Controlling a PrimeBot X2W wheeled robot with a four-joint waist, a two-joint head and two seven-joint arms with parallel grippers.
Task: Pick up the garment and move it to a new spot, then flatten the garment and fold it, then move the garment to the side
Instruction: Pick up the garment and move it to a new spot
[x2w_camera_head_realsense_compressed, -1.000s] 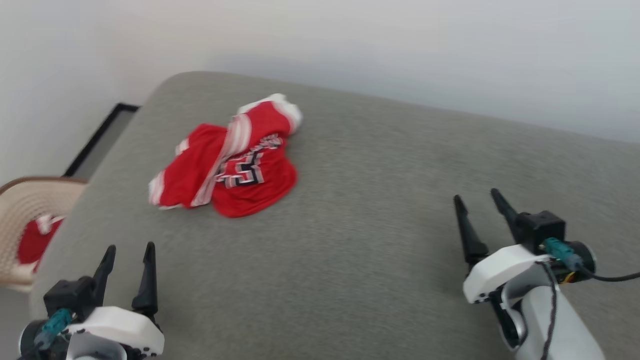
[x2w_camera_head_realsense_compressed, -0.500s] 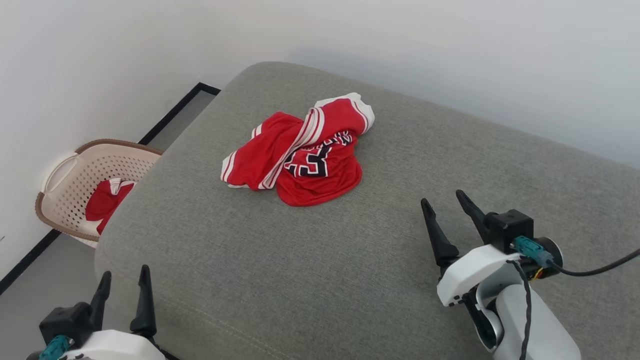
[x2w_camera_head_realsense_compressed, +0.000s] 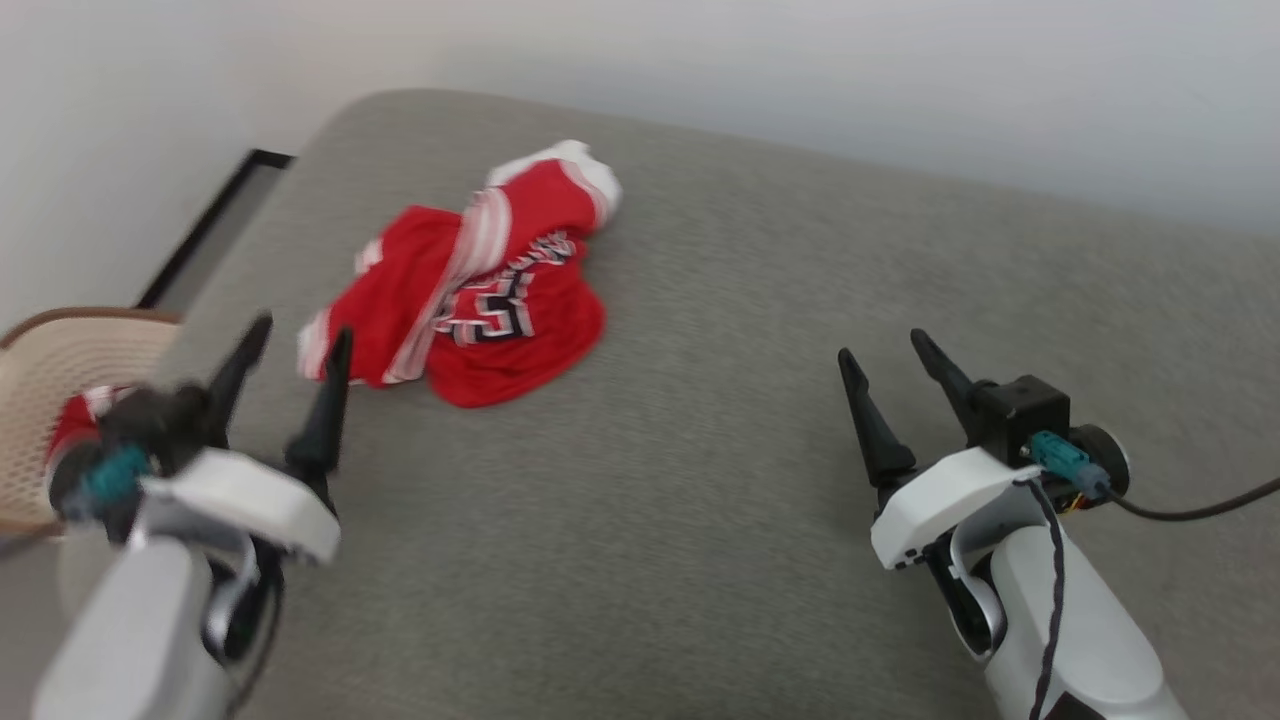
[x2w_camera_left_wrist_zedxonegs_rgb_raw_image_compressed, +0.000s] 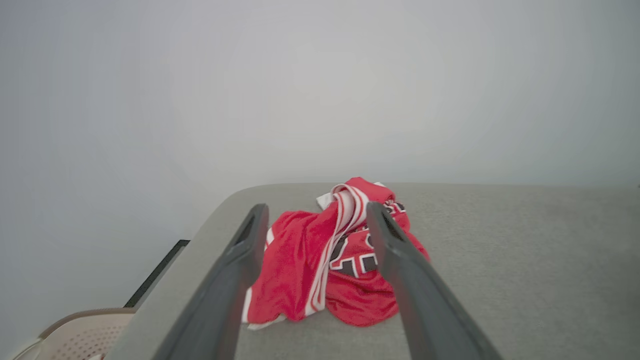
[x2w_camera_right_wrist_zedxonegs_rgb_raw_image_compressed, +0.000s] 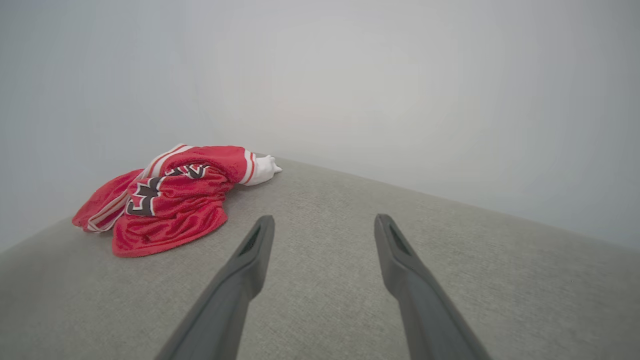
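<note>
Two grippers face one garment (x2w_camera_head_realsense_compressed: 470, 290), a red jersey with white-striped trim and black numerals. It lies crumpled in a heap on the grey cushion (x2w_camera_head_realsense_compressed: 700, 450), towards the far left corner, close to the pale wall (x2w_camera_head_realsense_compressed: 800, 80).

The left gripper (x2w_camera_head_realsense_compressed: 300, 330) hangs above the cushion's left edge with its jaws spread wide and nothing between them. Its fingertips point at the near hem of the garment and stop short of the fabric. In the left wrist view the heap lies framed between the two dark fingers (x2w_camera_left_wrist_zedxonegs_rgb_raw_image_compressed: 235, 270).

The right gripper (x2w_camera_head_realsense_compressed: 880, 345) hovers over bare cushion, well apart from the garment, with its jaws likewise spread and empty.

A perforated beige basket (x2w_camera_head_realsense_compressed: 40, 370) stands on the floor beside the cushion's left edge and holds another red cloth (x2w_camera_head_realsense_compressed: 70, 430).

Compared with half a second earlier, the head camera has swung, so the whole scene sits shifted and blurred. The left gripper has risen from the lower corner and come nearer to the garment. The right gripper keeps nearly the same place. The garment's folds are unchanged.
</note>
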